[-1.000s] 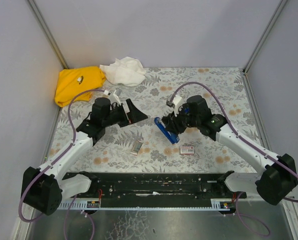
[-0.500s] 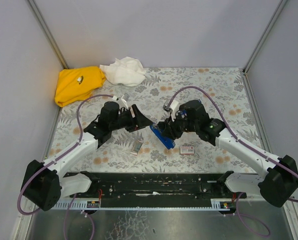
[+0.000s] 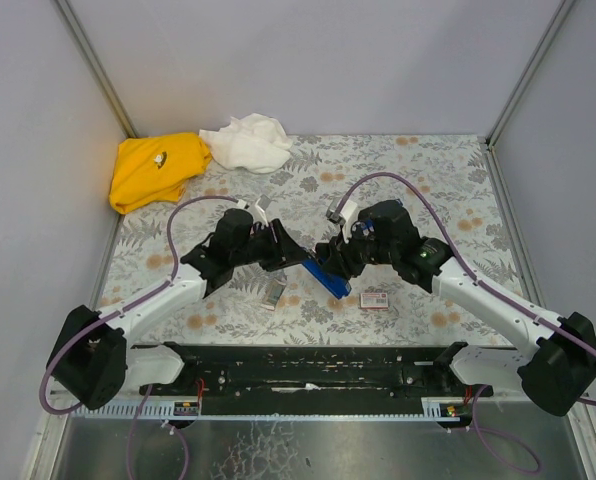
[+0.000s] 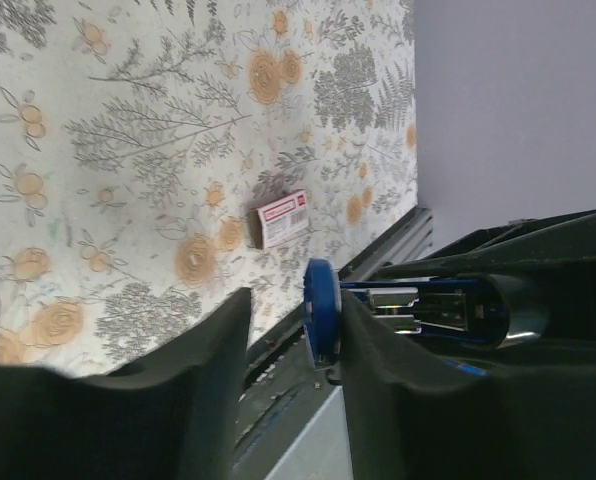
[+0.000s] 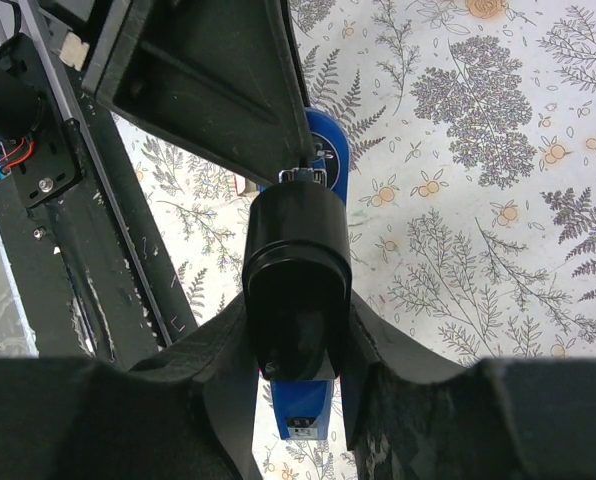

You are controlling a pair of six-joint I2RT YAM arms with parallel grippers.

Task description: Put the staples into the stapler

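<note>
My right gripper [image 3: 336,262] is shut on the stapler [image 3: 327,277] and holds it above the table. Its fingers [image 5: 378,370] clamp the black upper part, with the blue base [image 5: 304,410] below. My left gripper [image 3: 290,256] meets the stapler's free end. In the left wrist view the blue tip [image 4: 321,310] sits between my left gripper's [image 4: 293,312] jaws, against the right finger [image 4: 388,390], with a gap to the other. The metal magazine [image 4: 418,305] shows behind the tip. The staples box [image 3: 375,299] [image 4: 283,218], white with red print, lies on the table near the front.
A small grey piece [image 3: 273,292] lies on the floral table below my left gripper. A yellow cloth [image 3: 158,168] and a white cloth [image 3: 246,142] are bunched at the back left. The black base rail [image 3: 308,365] runs along the near edge. Grey walls enclose the table.
My left gripper has moved right to the stapler's blue tip and its jaws have narrowed round it. The right gripper has shifted the stapler slightly left.
</note>
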